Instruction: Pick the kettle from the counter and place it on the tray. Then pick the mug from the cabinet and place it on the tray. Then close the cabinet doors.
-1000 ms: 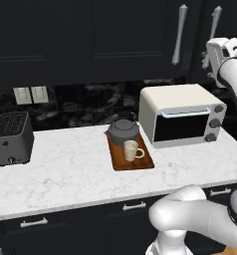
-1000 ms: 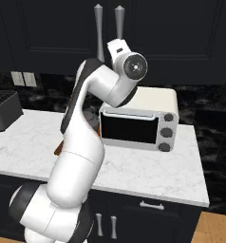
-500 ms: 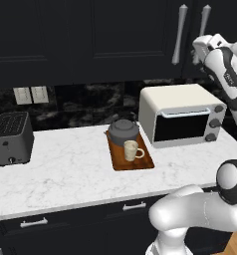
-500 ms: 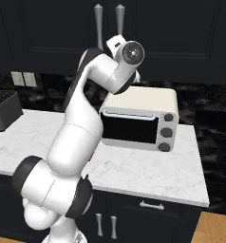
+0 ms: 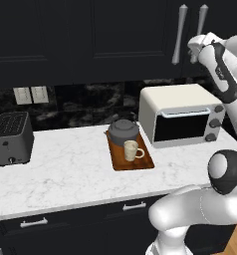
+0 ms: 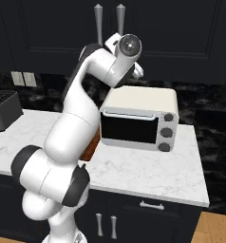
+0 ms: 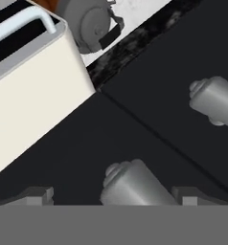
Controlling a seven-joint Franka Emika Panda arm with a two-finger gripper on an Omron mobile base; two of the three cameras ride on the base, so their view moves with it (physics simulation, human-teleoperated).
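On the wooden tray (image 5: 132, 160) sit the dark kettle (image 5: 123, 131) and the cream mug (image 5: 132, 150), with the mug just in front of the kettle. That tray lies on the white counter (image 5: 65, 172), beside the toaster oven (image 5: 181, 113). Up high, both black cabinet doors (image 5: 140, 35) are shut. Right by their silver handles (image 5: 179, 34) hangs the claw (image 7: 113, 196), spread wide and holding nothing.

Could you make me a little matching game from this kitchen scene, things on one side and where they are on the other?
Things:
1. kettle
2. mug
3. toaster oven
4. gripper

Places:
A. near end of the tray, handle to the right
B. up at the cabinet doors, by a silver handle
C. far end of the tray
D. on the counter, right of the tray

Pairs: 1-C, 2-A, 3-D, 4-B
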